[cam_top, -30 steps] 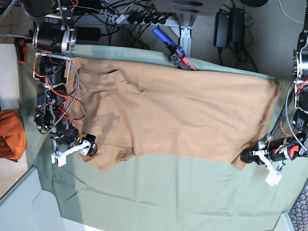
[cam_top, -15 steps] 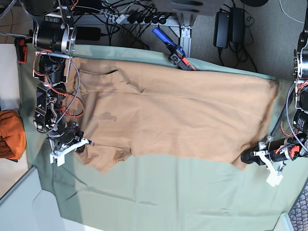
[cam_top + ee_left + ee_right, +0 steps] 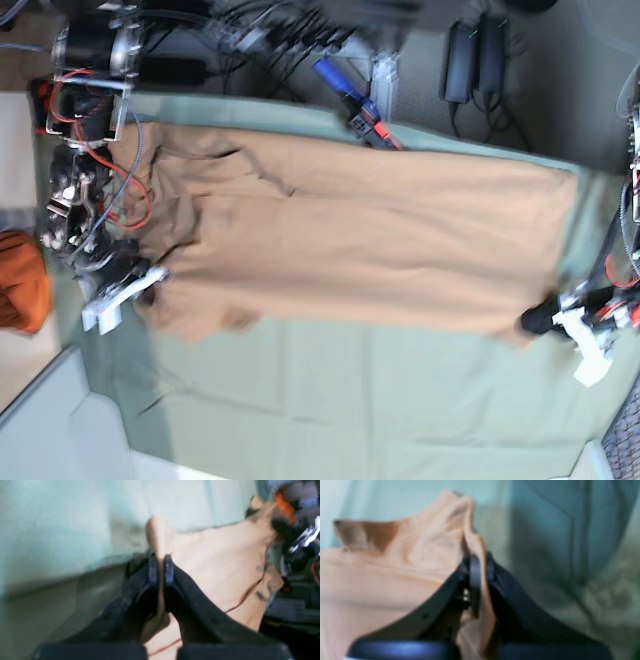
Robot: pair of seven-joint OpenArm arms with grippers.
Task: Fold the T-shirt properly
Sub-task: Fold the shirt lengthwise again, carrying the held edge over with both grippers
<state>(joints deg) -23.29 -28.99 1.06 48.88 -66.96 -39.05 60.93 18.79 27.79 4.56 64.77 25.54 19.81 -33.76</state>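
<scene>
The tan T-shirt (image 3: 350, 235) lies stretched out lengthwise across the pale green table cloth (image 3: 350, 400). In the base view my right gripper (image 3: 148, 282) is at the shirt's left near corner, and my left gripper (image 3: 545, 322) is at its right near corner. In the left wrist view the left gripper (image 3: 161, 567) is shut on a raised fold of the T-shirt (image 3: 212, 562). The right wrist view shows the right gripper (image 3: 480, 566) shut on a pinched ridge of the T-shirt (image 3: 395, 580). Both wrist views are blurred.
A darker orange bundled cloth (image 3: 20, 280) sits off the table's left edge. A blue tool (image 3: 350, 95) lies at the far edge of the cloth, with power bricks (image 3: 470, 55) and cables behind it. The right arm's wiring (image 3: 95, 190) stands over the shirt's left end.
The right gripper went from open to shut on the shirt's left corner. Both arms drew apart, and the shirt's near edge is now pulled straighter and longer.
</scene>
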